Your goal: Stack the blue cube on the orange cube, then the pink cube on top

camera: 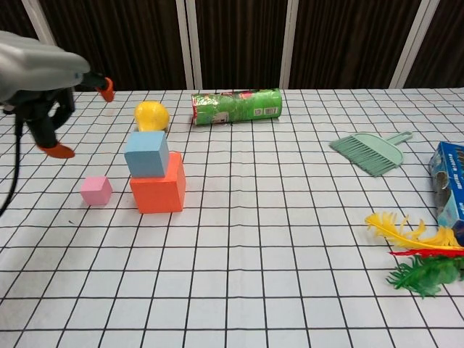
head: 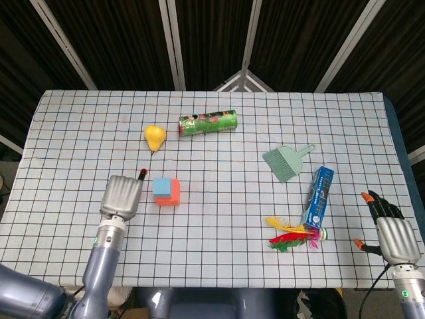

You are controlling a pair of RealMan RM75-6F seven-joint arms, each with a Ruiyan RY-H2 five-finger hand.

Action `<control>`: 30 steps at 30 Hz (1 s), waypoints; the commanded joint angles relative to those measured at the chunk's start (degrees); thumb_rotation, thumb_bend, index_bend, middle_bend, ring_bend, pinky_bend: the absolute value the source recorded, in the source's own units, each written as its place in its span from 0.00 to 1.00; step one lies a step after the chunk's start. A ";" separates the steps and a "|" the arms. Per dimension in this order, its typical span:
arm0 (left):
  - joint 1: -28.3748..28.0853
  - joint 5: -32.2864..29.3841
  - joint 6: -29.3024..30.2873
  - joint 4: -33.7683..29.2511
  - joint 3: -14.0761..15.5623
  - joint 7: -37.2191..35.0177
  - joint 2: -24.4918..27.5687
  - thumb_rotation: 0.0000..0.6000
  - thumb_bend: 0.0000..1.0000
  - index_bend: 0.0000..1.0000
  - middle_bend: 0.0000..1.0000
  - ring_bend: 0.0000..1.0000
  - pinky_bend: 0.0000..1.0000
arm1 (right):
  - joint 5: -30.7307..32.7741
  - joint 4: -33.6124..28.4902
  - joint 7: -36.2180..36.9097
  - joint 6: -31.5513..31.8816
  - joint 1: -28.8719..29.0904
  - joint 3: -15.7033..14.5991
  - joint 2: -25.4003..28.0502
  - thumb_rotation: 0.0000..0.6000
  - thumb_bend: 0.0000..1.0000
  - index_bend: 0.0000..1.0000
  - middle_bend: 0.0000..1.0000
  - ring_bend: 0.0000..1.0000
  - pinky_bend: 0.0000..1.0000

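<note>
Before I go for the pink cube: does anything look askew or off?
Slightly: the blue cube sits toward the left front corner of the orange cube, not centred. The pink cube stands upright beside them.

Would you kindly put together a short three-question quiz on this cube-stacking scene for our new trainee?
1. True or false: the blue cube rests on the orange cube.
2. Where is the pink cube? A) on the blue cube B) on the table, left of the stack in the chest view C) in the left hand
3. Fill in: the green brush lies beside the ____ box.

Key
1. True
2. B; the left hand holds nothing, fingers apart.
3. blue
</note>
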 commanded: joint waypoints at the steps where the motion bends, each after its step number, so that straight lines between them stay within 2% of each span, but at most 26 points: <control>1: 7.56 7.01 -1.98 -3.25 8.27 -9.42 7.56 1.00 0.29 0.16 0.71 0.63 0.69 | -0.15 -0.02 0.05 -0.03 0.02 -0.07 0.02 1.00 0.19 0.08 0.07 0.13 0.16; 3: 9.08 8.09 -4.88 -0.90 9.72 -12.73 9.46 1.00 0.29 0.18 0.71 0.63 0.69 | -0.31 -0.01 0.06 -0.17 0.12 -0.14 -0.04 1.00 0.19 0.08 0.07 0.13 0.16; 7: 10.00 8.33 -9.38 3.84 10.75 -15.91 10.22 1.00 0.29 0.24 0.71 0.63 0.69 | -0.47 -0.03 -0.11 -0.36 0.30 -0.17 -0.14 1.00 0.19 0.08 0.07 0.13 0.16; 14: 9.86 7.97 -16.34 14.61 10.00 -19.10 6.58 1.00 0.29 0.26 0.72 0.64 0.69 | -0.15 -0.04 -0.47 -1.02 0.58 -0.21 -0.26 1.00 0.19 0.08 0.07 0.13 0.16; 21: 8.59 7.53 -17.94 20.67 8.19 -18.22 1.72 1.00 0.29 0.27 0.72 0.64 0.69 | 0.26 0.08 -0.52 -1.57 0.74 -0.24 -0.30 1.00 0.19 0.08 0.07 0.13 0.16; 30: 6.80 5.05 -18.92 24.76 6.18 -15.18 -2.51 1.00 0.32 0.30 0.73 0.64 0.69 | 0.75 0.13 -1.01 -2.58 1.21 -0.29 -0.49 1.00 0.19 0.08 0.07 0.13 0.16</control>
